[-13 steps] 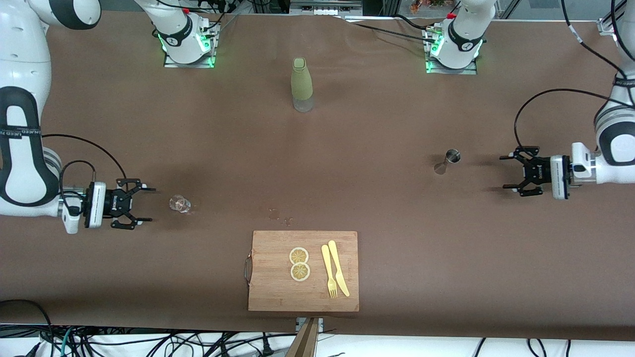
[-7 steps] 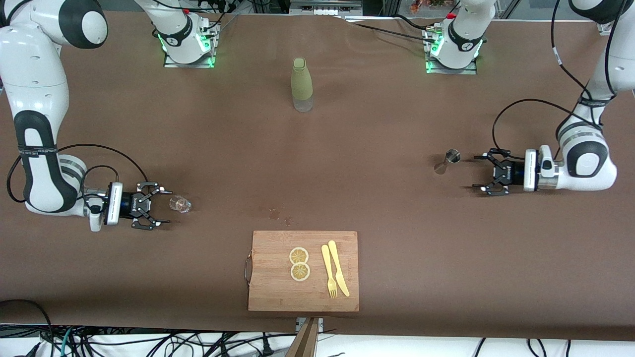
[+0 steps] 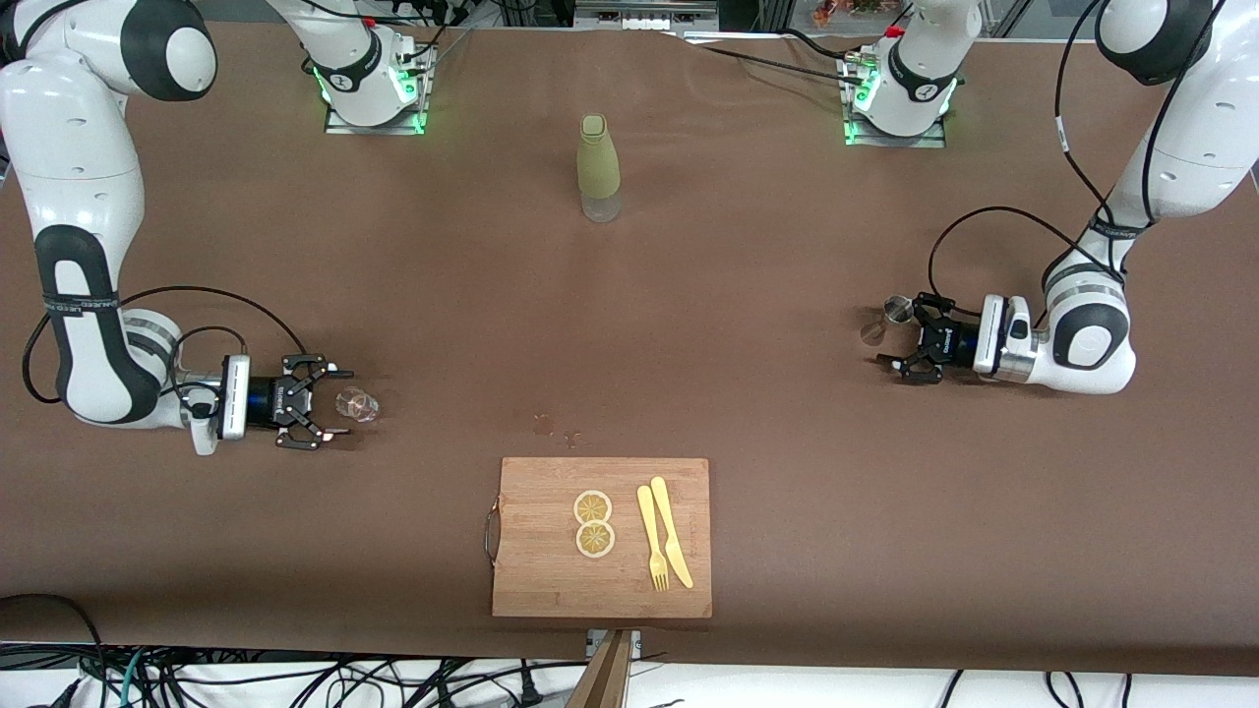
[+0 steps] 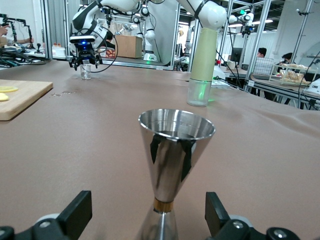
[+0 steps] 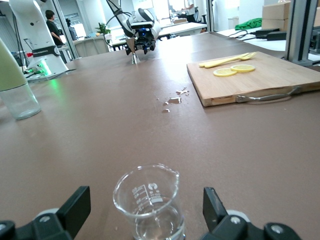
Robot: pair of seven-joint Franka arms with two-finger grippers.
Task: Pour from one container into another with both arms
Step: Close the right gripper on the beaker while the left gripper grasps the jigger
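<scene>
- A small clear glass beaker [image 3: 356, 404] is seen at the left middle of the front view, standing upright on the brown table [image 3: 748, 413]; in the right wrist view the beaker [image 5: 148, 200] carries printed measuring marks and a little clear liquid at its bottom.
- The right gripper [image 3: 329, 408] is held low at the beaker, its fingers spread wide on either side of the glass without touching it.
- A steel hourglass-shaped jigger [image 3: 895, 312] is seen at the right middle of the front view, upright; what its upper cup [image 4: 176, 131] holds cannot be told.
- The left gripper [image 3: 903, 339] is held low with the jigger between its widely parted fingers, nothing being gripped.
- A bottle [image 3: 598, 167] with a pale green sleeve and a clear base is placed at the upper centre, upright and capped; the clear base appears empty.
- A wooden cutting board [image 3: 531, 580] lies at the lower centre, bearing two lemon slices [image 3: 593, 522] and a yellow fork [image 3: 652, 540] and knife [image 3: 672, 532].
- A few spilled drops [image 3: 553, 427] are noted on the table just above the board.
</scene>
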